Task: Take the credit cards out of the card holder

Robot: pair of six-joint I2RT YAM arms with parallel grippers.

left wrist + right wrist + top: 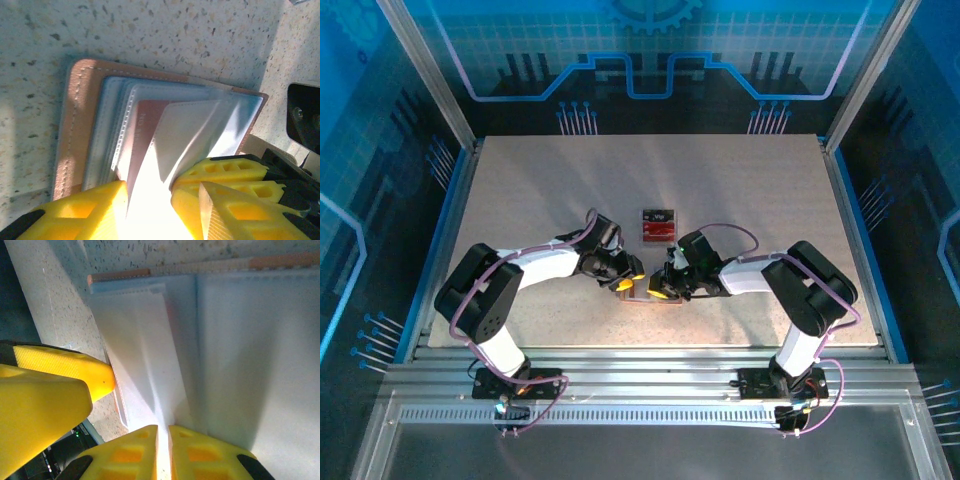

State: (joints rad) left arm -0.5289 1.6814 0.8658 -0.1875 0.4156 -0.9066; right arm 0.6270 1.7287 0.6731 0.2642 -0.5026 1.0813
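Holder [75,125] lies open at table's [520,200] near edge, right gripper [162,429] pinching a sleeve [140,340]. Card [145,125] points lengthwise into left gripper's [150,197] parted jaws.

The counter [570,190] is pale beige, speckled with dark flecks. The card holder [72,125] is tan-brown outside, with a line of pale stitching along its rim. Its inner sleeves are pale grey-blue and clear. A dull red card [145,125] shows through one sleeve. The left fingers [70,212] and right fingers [125,455] are bright yellow. The loose cards [658,226] are red and black. The arms [545,262] are white and black, with purple cables [730,228].
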